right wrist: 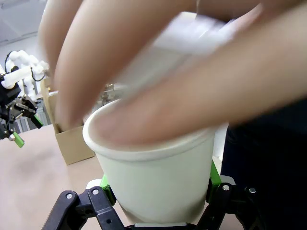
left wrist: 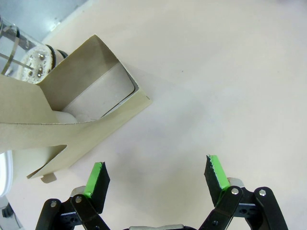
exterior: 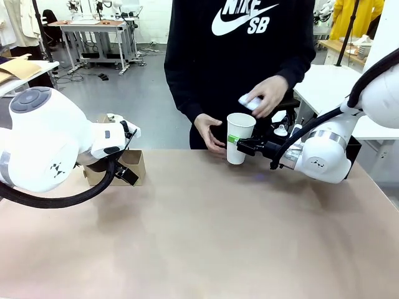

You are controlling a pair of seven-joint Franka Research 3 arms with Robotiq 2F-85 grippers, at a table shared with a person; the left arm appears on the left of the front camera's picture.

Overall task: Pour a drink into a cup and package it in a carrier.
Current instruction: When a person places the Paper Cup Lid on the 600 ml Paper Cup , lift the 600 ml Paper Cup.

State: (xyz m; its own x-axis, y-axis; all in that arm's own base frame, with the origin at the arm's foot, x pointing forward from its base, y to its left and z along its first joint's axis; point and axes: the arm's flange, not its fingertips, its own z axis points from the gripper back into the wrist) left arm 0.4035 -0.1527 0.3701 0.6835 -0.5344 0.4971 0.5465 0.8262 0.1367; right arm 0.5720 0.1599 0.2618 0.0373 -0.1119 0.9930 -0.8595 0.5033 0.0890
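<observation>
Cup (exterior: 240, 134): upright and open-topped near the table's far edge, gripped about midway up its wall by your right arm.
Table (exterior: 218, 237): pale brown, with the cup just in front of the person.
Person (exterior: 237, 50): black hoodie; raised hand (exterior: 269, 92) just above the cup's rim, lower hand (exterior: 209, 132) just beside its wall.
Right gripper (right wrist: 159, 191): your jaws were closed on the cup, with green pads (right wrist: 213, 175) pressed to both sides.
Left gripper (left wrist: 156, 175): your jaws stood wide with nothing between them, over bare table near the carrier.
Carrier (left wrist: 86, 96): brown cardboard at the far left, well apart from the cup.
Glass jar (left wrist: 24, 62): clear, metal-banded, just behind the carrier — you could not tell its contents.
Lid (exterior: 250, 101): white, in the raised hand.
</observation>
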